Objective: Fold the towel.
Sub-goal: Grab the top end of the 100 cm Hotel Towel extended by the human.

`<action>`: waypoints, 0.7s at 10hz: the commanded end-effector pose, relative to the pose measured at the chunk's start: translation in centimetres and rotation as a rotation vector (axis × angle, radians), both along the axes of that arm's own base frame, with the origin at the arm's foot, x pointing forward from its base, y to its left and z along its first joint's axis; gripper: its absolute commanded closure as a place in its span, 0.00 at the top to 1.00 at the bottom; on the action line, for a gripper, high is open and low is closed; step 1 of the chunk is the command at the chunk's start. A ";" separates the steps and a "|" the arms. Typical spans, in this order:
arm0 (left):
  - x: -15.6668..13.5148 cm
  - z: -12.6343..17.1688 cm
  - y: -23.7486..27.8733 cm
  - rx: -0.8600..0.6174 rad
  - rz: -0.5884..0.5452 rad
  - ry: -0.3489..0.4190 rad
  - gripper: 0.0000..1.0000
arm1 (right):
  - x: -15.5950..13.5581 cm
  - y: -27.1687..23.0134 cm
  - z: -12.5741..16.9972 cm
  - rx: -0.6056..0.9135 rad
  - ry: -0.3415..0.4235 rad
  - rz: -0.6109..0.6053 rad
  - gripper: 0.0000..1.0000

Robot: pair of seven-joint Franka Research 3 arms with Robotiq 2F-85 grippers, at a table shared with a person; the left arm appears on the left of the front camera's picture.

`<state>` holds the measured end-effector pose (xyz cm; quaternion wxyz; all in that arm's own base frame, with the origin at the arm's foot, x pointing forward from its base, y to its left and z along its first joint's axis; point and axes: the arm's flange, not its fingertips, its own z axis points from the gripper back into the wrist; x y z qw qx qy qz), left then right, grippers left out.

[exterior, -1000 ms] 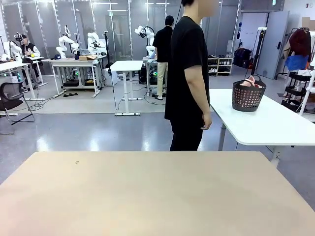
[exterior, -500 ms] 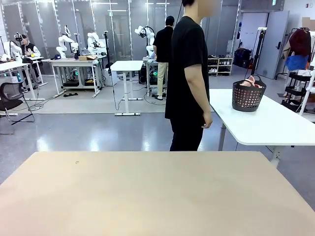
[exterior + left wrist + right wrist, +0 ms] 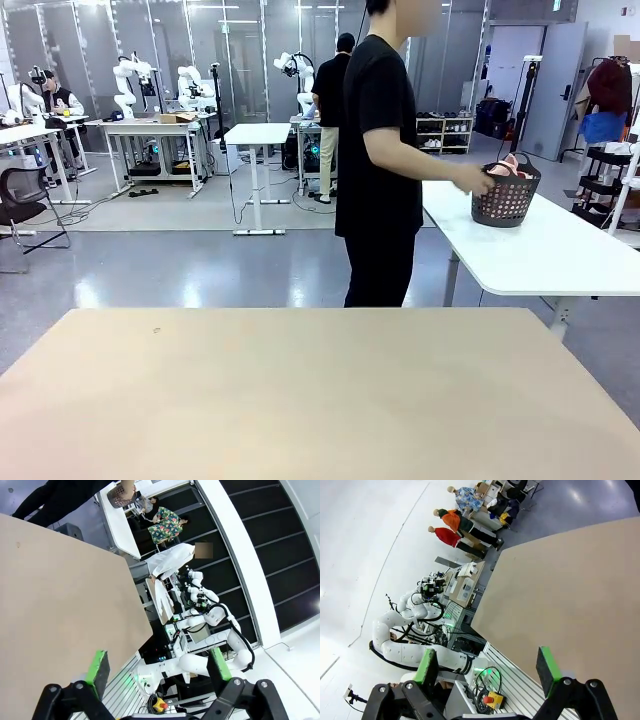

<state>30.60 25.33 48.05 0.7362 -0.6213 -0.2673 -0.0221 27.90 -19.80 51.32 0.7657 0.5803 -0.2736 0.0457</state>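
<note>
The left gripper [image 3: 158, 663] hangs above the near edge of the table with its jaws spread wide and nothing between the green pads [image 3: 98, 665]. The right gripper [image 3: 486, 664] is the same, its fingers fully apart and empty, over the other near corner. Below each wrist, past the table's edge, sits a red stop button on a yellow base [image 3: 159, 706], beside ribbed aluminium framing.

The work surface is a pale beige tabletop [image 3: 300, 400], matte and bare, with one small dark speck near its far left corner. In the left wrist view its corner runs diagonally across the picture.

Beyond its far edge a person in a black T-shirt [image 3: 380, 150] and black trousers stands side-on, facing picture right. Their hand [image 3: 474, 180] is stretched out to the rim of a dark perforated basket [image 3: 505, 200]. The basket stands on a white table [image 3: 560, 255] with rounded corners, well apart from the beige one. The towel [image 3: 512, 165] is bunched inside it, salmon-pink folds showing above the rim.

The room is a large lab with a glossy grey floor [image 3: 200, 270] that mirrors the ceiling lights. Glass partitions line the back wall and a grey door [image 3: 545, 90] stands at the right. Further white tables stand behind, with a black office chair [image 3: 22, 200] at the left and a black shelf cart [image 3: 600, 185] at the right. A second person [image 3: 330, 110] stands farther back, facing away, and another sits at the far left [image 3: 55, 100].
</note>
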 end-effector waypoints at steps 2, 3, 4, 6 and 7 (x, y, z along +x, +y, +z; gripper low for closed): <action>-0.2 0.0 0.1 0.003 -0.009 0.001 1.00 | 0.1 0.0 0.2 0.008 -0.018 0.001 1.00; -0.2 0.0 0.1 0.003 -0.009 0.001 1.00 | 0.1 0.0 0.2 0.008 -0.018 0.001 1.00; -0.2 0.0 0.1 0.003 -0.009 0.001 1.00 | 0.1 0.0 0.2 0.008 -0.018 0.001 1.00; -0.2 0.0 0.1 0.003 -0.009 0.001 1.00 | 0.1 0.0 0.2 0.008 -0.018 0.001 1.00; -0.2 0.0 0.1 0.003 -0.009 0.001 1.00 | 0.1 0.0 0.2 0.008 -0.018 0.001 1.00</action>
